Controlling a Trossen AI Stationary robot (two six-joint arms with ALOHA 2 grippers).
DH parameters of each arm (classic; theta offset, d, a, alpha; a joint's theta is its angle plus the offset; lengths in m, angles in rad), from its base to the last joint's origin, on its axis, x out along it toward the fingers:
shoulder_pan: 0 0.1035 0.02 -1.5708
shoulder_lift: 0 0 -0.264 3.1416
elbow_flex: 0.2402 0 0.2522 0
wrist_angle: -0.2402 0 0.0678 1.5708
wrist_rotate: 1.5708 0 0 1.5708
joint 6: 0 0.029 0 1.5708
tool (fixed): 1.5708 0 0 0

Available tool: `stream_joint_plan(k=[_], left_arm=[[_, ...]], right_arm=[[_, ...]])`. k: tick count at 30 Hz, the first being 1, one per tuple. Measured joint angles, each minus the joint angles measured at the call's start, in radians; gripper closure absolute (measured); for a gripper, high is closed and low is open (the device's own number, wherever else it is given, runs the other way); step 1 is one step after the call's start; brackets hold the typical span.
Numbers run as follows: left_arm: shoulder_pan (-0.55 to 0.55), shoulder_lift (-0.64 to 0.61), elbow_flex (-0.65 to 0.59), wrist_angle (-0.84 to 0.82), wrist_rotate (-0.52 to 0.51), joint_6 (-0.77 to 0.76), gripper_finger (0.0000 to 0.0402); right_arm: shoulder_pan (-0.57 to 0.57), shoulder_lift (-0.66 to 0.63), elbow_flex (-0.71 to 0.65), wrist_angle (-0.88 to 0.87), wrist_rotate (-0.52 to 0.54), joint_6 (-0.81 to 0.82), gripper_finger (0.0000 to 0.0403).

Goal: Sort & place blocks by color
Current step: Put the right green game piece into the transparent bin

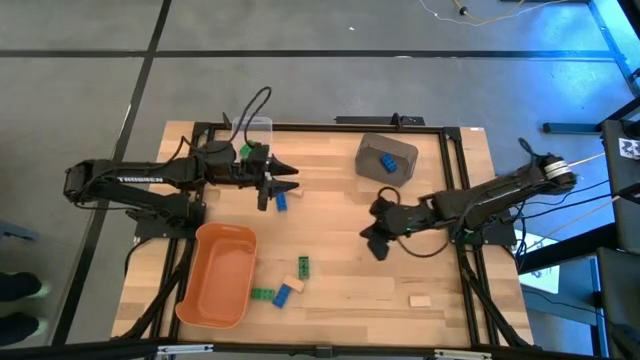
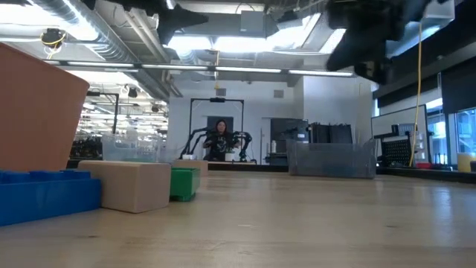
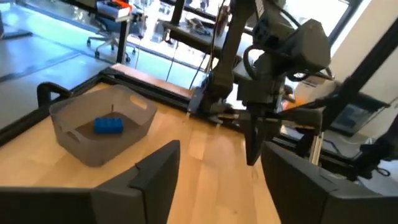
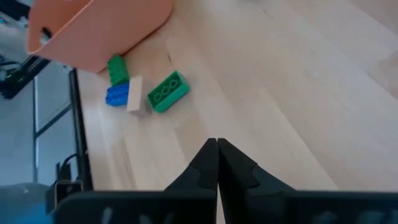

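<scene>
My left gripper (image 1: 283, 181) is open and holds nothing, hovering in the far-left part of the table beside a blue block (image 1: 281, 201). A green block (image 1: 245, 150) shows at the clear bin (image 1: 257, 132). Another blue block (image 3: 109, 125) lies in the dark grey bin (image 1: 387, 157). My right gripper (image 4: 217, 148) is shut and holds nothing, raised over mid-table (image 1: 378, 242). Near the orange tub (image 1: 218, 272) lie a green block (image 4: 168, 92), a tan one (image 4: 134, 94), a blue one (image 4: 115, 96) and another green one (image 4: 115, 68). A lone tan block (image 1: 419, 300) lies at the near right.
The black frame rails (image 1: 460, 190) run along the table's edges. Bare wood (image 1: 340, 220) lies between the two grippers. In the low view the blue (image 2: 44, 195), tan (image 2: 134, 184) and green (image 2: 184, 183) blocks sit close to the camera. A person (image 2: 220, 138) shows far behind the table.
</scene>
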Motion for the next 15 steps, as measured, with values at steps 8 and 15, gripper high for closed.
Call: stream_joint_plan(k=[8,15], left_arm=[[-0.114,0.168,0.142,-0.141,-0.076,-0.041,0.0168],[-0.211,0.359,0.381,-0.456,0.01,-0.044,0.0169]], right_arm=[[0.0,-0.169,-0.136,0.082,-0.051,-0.06,0.0403],[0.0,-0.193,-0.159,0.081,-0.064,-0.121,0.0403]])
